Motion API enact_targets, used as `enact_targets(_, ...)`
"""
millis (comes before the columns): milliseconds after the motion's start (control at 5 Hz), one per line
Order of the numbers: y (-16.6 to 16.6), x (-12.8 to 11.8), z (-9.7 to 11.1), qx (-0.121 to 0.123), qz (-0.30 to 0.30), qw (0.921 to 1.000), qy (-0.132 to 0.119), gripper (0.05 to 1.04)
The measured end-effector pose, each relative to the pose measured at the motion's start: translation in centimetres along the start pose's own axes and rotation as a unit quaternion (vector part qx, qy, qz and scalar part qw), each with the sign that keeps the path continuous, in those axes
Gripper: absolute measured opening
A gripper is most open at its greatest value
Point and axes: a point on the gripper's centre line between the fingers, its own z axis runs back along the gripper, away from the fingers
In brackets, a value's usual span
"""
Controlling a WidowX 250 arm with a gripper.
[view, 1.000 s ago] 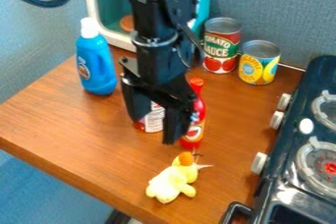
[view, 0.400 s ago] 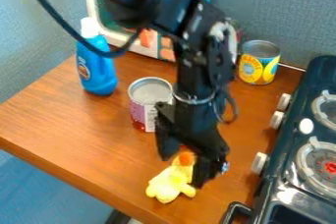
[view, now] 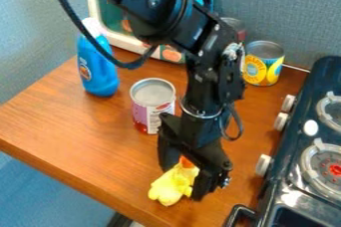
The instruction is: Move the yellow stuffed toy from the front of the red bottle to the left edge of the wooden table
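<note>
One partition (view: 279, 12), blue-grey, is standing behind the brown table (view: 73, 121), which is carrying everything but the stove. The black stove (view: 306, 101) is sitting along the table's right side, its pale knobs facing me. The toy oven (view: 93, 2), white-framed with a teal body, is standing at the table's back, partly behind my arm. I, the black gripper (view: 181, 184), am hanging low over the table's near part. State: jaws apart, one on either side of the toy (view: 172, 187); contact or pressure, cannot tell.

The blue bottle (view: 98, 71) is standing upright on the left, below the oven, my cable crossing in front of its upper part. Three cans follow. The nearest can (view: 153, 104) is standing upright near mid-table, silver lid showing. The yellow can (view: 263, 66) is standing at the back right; beside it the red can (view: 236, 26) is showing partly behind my arm. Smallest item: the toy, soft, yellow with an orange patch, is lying between my jaws near the table's front edge.
</note>
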Motion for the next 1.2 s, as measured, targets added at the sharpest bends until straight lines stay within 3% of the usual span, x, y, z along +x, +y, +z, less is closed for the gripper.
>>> enact_targets(200, 0.1, 0.0, -0.1, 0.005, 0.012, 0.9999, 0.002, 1.001)
enact_targets(400, 0.8, -0.2, -0.8, 0.029, 0.028, 0.9991, 0.014, 1.001)
enact_targets(600, 1.0, 0.3, -0.9, 0.033, 0.034, 0.9989, -0.001, 1.001)
enact_targets(1000, 0.7, 0.7, -1.8, 0.021, 0.03, 0.9993, -0.006, 0.994)
enact_targets(1200, 0.6, 0.4, -2.3, 0.011, 0.042, 0.9991, -0.006, 0.921)
